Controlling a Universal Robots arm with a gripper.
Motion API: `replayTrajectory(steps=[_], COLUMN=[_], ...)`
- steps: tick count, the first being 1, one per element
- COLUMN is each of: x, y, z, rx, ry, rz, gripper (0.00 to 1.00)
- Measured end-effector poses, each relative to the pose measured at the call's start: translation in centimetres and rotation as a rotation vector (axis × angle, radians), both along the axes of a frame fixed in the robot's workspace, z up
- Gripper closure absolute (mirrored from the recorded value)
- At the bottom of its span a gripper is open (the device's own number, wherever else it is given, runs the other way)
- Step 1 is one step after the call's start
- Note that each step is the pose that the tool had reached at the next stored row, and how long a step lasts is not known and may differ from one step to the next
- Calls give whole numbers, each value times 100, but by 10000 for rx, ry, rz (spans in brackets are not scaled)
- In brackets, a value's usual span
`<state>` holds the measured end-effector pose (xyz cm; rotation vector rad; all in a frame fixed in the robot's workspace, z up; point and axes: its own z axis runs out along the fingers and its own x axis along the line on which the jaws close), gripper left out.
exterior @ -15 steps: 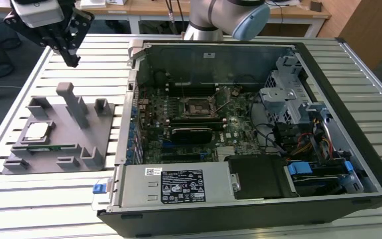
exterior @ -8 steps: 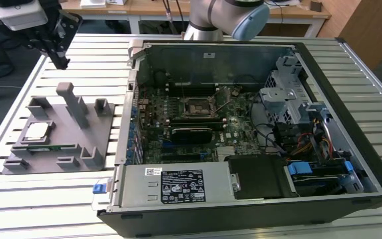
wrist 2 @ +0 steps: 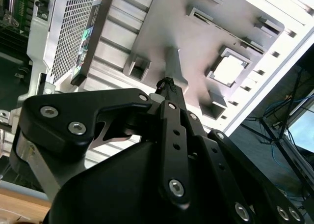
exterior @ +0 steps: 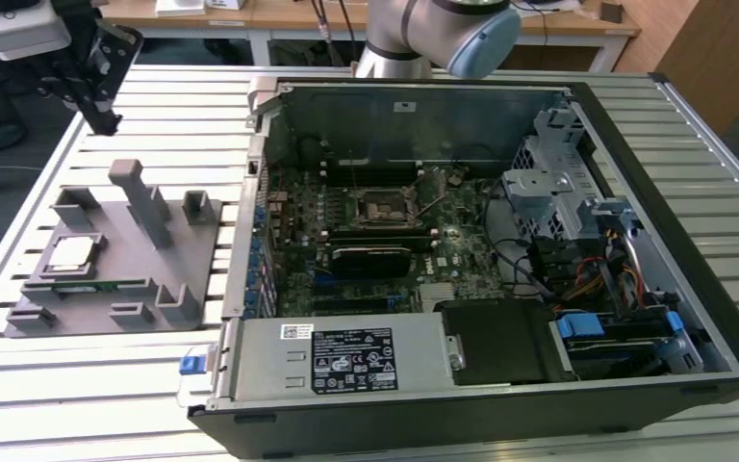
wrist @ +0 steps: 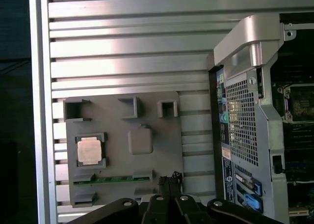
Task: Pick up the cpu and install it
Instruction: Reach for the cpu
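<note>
Trouble may come from the black two-fingered gripper (exterior: 104,120): its fingers are pressed together, empty, above the flat grey plastic holder plate (exterior: 119,231). The small silver-topped square cpu (exterior: 72,253) sits in that plate's recess. Fingers so closed would knock its lid, I reckon, not straddle it.

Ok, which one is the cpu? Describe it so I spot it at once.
To the exterior view's left of the open computer case, a grey holder plate lies on the slatted table. The cpu sits in a square pocket near that plate's far side from the case. It is a flat shiny silver square, unlike the long green memory stick beside it.
</note>
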<state>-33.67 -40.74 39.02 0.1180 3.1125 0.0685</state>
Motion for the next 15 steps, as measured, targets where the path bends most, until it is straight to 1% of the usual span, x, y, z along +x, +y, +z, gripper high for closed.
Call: replayTrajectory(steps=[10, 12, 14, 15], x=[-226, -311, -352, -392], y=[-7, -9, -10, -10], z=[-5, -9, -10, -13], rx=[0, 1, 0, 1], ry=[1, 0, 1, 0], rz=[0, 0, 0, 0], gripper=[89, 89, 89, 89])
